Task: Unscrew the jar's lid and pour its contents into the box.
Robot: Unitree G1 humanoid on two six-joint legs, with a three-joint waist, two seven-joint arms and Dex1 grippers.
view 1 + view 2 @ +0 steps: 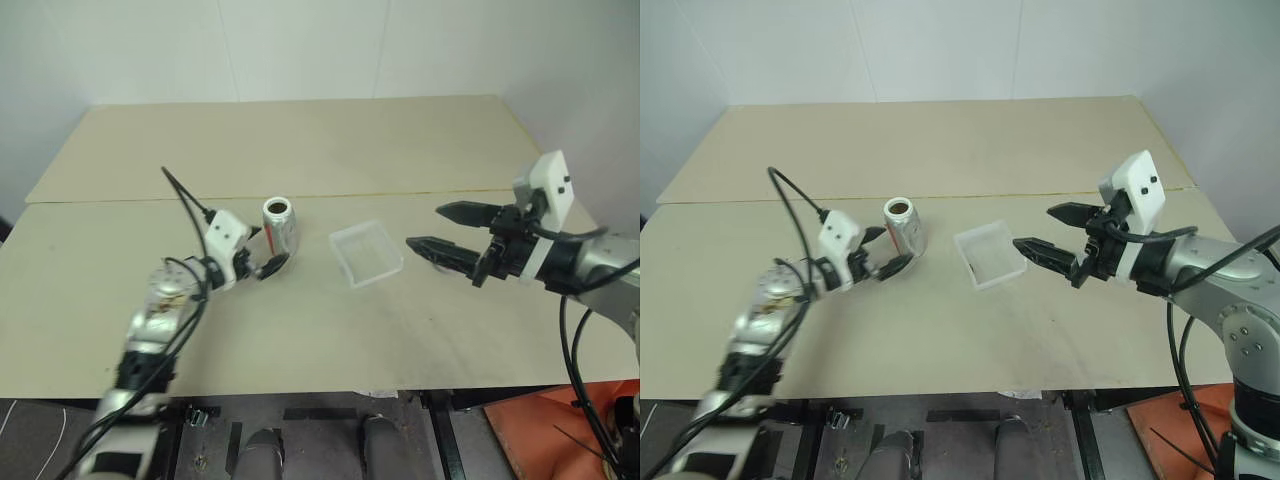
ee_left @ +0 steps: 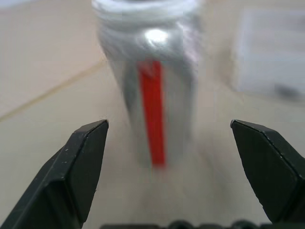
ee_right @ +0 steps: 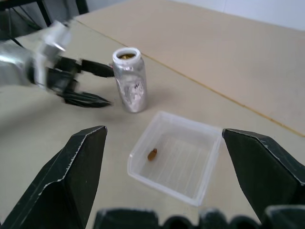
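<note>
while the jar (image 1: pixel 280 225) stands upright and uncapped on the pale table (image 1: pixel 300 330), the left gripper (image 1: pixel 262 252) hangs just beside it on the robot's left, its two black fingers (image 2: pixel 81 167) spread wide with the jar's silvery body and red stripe framed between them but apart from both; it holds nothing, and no finger touches the jar as far as the left wrist view shows. something brown fills the jar's open mouth, seen from the head camera and from the right wrist. to the jar's right, near but not touching it, sits the box (image 1: pixel 366 253), a shallow clear tray, with one small brown piece (image 3: pixel 152 153) lying on its floor. the right gripper (image 1: pixel 435 228) hovers above the table just past the box's right side, pointing toward the jar, its fingers (image 3: pixel 76 171) also wide apart and empty. a seam (image 1: pixel 400 194) runs across the table behind the jar and the box. the lid could not be made out in either hand.
</note>
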